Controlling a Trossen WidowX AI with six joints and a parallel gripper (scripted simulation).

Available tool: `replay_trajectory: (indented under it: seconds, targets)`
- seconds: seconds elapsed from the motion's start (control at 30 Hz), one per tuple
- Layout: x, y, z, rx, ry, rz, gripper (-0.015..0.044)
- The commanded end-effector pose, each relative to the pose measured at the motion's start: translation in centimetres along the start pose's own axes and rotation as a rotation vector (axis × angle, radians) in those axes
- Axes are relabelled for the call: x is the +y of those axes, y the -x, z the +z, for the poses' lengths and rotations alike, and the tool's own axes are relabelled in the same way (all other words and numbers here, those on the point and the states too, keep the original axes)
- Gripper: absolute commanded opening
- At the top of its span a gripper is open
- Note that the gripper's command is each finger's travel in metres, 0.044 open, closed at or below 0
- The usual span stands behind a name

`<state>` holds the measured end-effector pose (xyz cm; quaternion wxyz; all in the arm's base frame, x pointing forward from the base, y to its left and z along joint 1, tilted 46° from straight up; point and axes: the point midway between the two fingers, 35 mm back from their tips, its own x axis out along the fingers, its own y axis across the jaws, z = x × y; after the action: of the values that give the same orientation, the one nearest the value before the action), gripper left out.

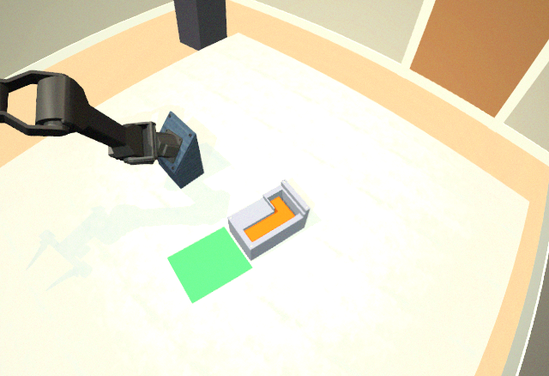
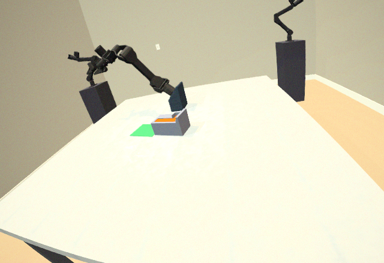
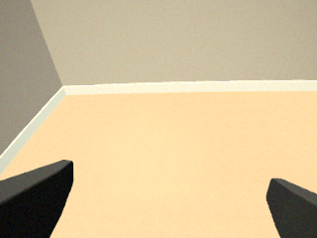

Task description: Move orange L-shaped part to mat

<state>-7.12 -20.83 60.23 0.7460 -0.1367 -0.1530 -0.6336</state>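
The orange L-shaped part [image 1: 270, 224] [image 2: 164, 119] lies flat in the matching pocket of the grey tray [image 1: 278, 239] [image 2: 168, 129]. Its L-shaped end is beside the tray's raised end wall. Its straight end points toward the green mat [image 1: 208, 265] [image 2: 141, 131], which lies bare by the tray's opposite end. My gripper [image 3: 173, 180] is open, with two dark fingers wide apart and nothing between them. It is far from the tray and mat. It is outside the top view; in the exterior view it overlaps a background arm, so its fingertips are hard to make out.
A dark blue wedge [image 1: 190, 166] [image 2: 179, 98] bears my arm's base, close behind the tray. Other small arms stand on dark pedestals [image 2: 290, 68] [image 2: 99, 100] beyond the table. The tray's raised end wall [image 1: 296, 197] stands higher than its rim. The wrist view shows floor and wall.
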Motion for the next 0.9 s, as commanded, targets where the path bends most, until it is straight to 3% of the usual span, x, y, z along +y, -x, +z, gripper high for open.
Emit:
replay_trajectory:
  seconds: [0.0, 0.27, 0.57, 0.87]
  targets:
    - [-0.1, -0.1, -0.1, 0.001, -0.009, 0.002, 0.0374]
    - [-0.5, -5.3, -6.0, 0.090, -0.340, 0.064, 0.0180]
    - [6.2, -11.7, -16.7, 0.345, -0.664, 0.152, 0.0180]
    - [12.8, -12.4, -21.5, 0.514, -0.794, 0.224, 0.0180]
